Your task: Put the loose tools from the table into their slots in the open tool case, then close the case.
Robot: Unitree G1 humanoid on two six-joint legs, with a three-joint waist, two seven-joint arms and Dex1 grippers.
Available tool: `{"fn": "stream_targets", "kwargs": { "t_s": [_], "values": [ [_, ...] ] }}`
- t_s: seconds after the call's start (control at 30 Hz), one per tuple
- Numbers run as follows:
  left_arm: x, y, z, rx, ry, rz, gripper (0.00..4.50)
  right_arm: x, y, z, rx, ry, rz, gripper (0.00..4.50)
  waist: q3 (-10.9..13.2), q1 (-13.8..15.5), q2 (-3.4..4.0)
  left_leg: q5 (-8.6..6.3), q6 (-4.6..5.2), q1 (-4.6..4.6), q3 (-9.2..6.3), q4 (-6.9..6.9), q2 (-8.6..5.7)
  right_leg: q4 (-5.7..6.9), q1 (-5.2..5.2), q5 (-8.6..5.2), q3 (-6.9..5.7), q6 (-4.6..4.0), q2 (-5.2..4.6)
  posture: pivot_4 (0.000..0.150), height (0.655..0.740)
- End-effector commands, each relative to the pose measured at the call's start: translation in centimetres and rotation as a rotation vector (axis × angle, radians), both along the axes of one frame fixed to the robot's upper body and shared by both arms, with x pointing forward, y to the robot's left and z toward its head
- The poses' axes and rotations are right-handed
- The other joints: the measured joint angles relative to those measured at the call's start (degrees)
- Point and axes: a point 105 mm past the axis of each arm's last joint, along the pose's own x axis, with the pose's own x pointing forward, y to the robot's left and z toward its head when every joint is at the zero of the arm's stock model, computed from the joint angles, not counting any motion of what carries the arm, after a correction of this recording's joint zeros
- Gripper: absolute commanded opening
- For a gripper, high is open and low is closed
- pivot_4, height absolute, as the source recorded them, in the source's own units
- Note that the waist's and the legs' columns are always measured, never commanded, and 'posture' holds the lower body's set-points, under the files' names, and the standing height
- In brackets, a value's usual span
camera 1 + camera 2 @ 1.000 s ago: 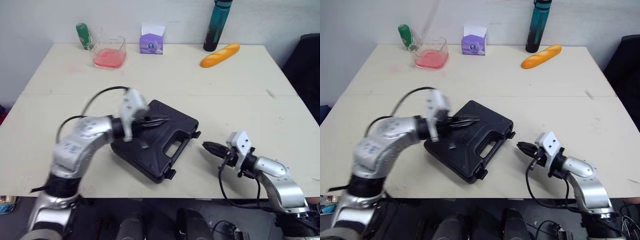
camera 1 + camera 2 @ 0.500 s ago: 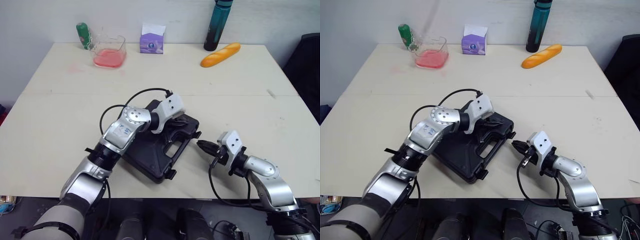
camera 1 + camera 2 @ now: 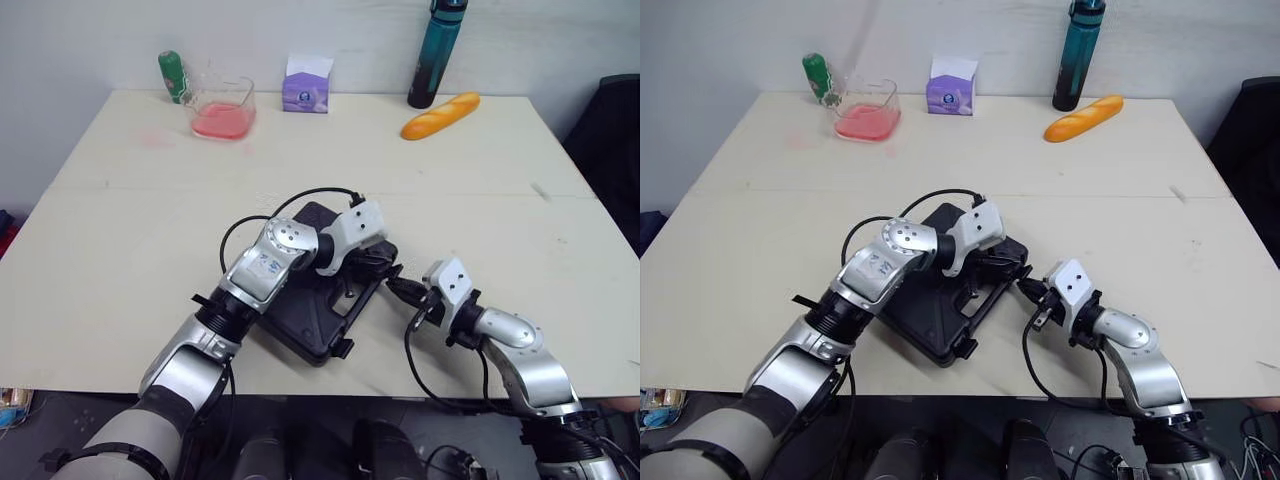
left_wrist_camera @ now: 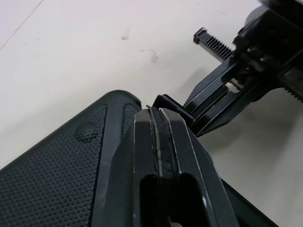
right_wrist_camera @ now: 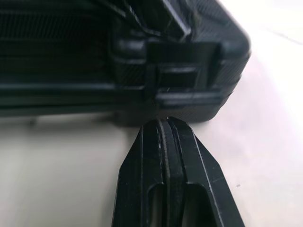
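Jaws shut on both: left gripper (image 3: pixel 377 262) rests on the tool case (image 3: pixel 300 322) lid, right gripper (image 3: pixel 391 287) noses its far latch (image 5: pixel 182 71), and an off-centre poke could just skid the case.

The hard plastic tool case (image 3: pixel 300 322) is black, its lid stippled all over with fine raised dots. The broad flat table (image 3: pixel 450 170) is pale cream. The tall bottle (image 3: pixel 436 50) is teal, the long bread loaf (image 3: pixel 440 113) orange-yellow, the small tissue box (image 3: pixel 306 92) purple, the clear tub (image 3: pixel 222 118) pink inside, and the small bottle (image 3: pixel 172 72) green.
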Motion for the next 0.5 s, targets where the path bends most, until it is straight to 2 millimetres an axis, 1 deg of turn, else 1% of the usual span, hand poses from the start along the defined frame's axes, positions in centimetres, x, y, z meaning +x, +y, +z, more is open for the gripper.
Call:
{"fn": "stream_targets", "kwargs": {
  "t_s": [0.03, 0.17, 0.27, 0.43, 0.5],
  "values": [
    [1.1, 3.6, -6.2, 0.149, 0.160, 0.194, 0.00, 0.3, -0.2, 0.9, 0.008, -0.032, -0.008, 0.07, -0.1, -0.1, -0.07, 0.00, 0.00, 0.02, 0.00, 0.00, 0.03, 0.01, 0.02, 0.00, 0.00, 0.00, 0.00, 0.150, 0.7400],
    [1.8, 3.7, -5.1, 0.107, 0.121, 0.226, 0.00, 0.4, -0.2, 0.9, 0.004, -0.033, -0.007, 0.07, -0.1, -0.2, -0.07, -0.07, 0.04, 0.50, 0.01, -0.13, 0.10, -0.11, 0.51, -0.02, -0.02, -0.03, 0.00, 0.150, 0.7400],
    [1.9, 4.0, -4.8, 0.114, 0.119, 0.228, 0.00, 0.6, -0.1, 1.1, 0.005, -0.037, -0.005, 0.07, -0.1, -0.2, -0.07, -0.13, 0.02, 0.62, 0.01, -0.15, 0.17, -0.16, 0.64, -0.04, -0.06, -0.07, 0.00, 0.150, 0.7400],
    [0.6, 4.1, -5.6, 0.169, 0.153, 0.150, 0.00, 1.0, 0.3, 1.3, 0.005, -0.046, 0.003, 0.07, -0.1, -0.3, -0.06, -0.15, -0.04, 0.64, 0.03, -0.15, 0.24, -0.14, 0.63, -0.06, -0.08, -0.11, 0.02, 0.150, 0.7400],
    [0.6, 4.6, -6.2, 0.202, 0.146, 0.161, 0.00, 1.1, 0.4, 1.5, 0.004, -0.051, 0.004, 0.07, -0.1, -0.3, -0.04, -0.15, -0.05, 0.64, 0.03, -0.16, 0.26, -0.14, 0.63, -0.07, -0.11, -0.12, 0.03, 0.150, 0.7400]
  ]
}}
